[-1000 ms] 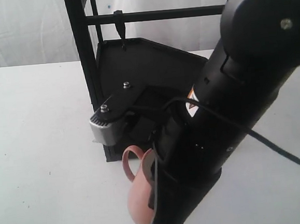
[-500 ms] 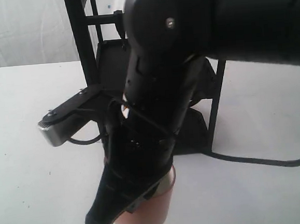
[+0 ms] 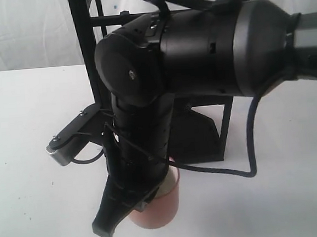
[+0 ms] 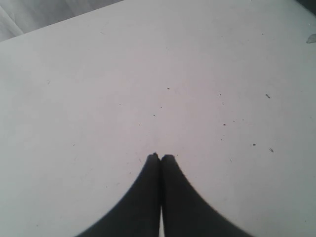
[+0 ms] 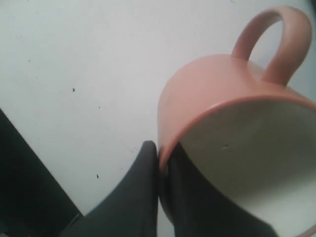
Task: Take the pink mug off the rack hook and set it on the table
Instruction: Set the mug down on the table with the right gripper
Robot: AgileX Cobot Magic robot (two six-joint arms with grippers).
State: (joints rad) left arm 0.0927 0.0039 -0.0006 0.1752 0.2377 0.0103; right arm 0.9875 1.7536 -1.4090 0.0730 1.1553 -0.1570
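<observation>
The pink mug [image 3: 161, 209] sits low over the white table [image 3: 28, 134] in front of the rack, mouth up, half hidden by my right arm. My right gripper [image 5: 160, 148] is shut on the mug's [image 5: 212, 94] rim, one finger outside and one inside the cream interior. The loop handle [image 5: 276, 39] points away from the fingers. Whether the mug's base touches the table I cannot tell. Only the top of the rack hook [image 3: 123, 13] shows on the thin bar; my arm hides the rest. My left gripper [image 4: 160, 157] is shut and empty over bare table [image 4: 148, 74].
The black rack stands behind the mug, with its thick upright post [image 3: 84, 53] and angular shelf [image 3: 201, 134]. A black cable [image 3: 251, 144] loops down from my right arm and back to its gripper. A white curtain hangs at the back.
My right arm has swung left and down in front of the rack. The mug has gone from lying sideways with its handle showing to mouth-up, lower and nearer the table.
</observation>
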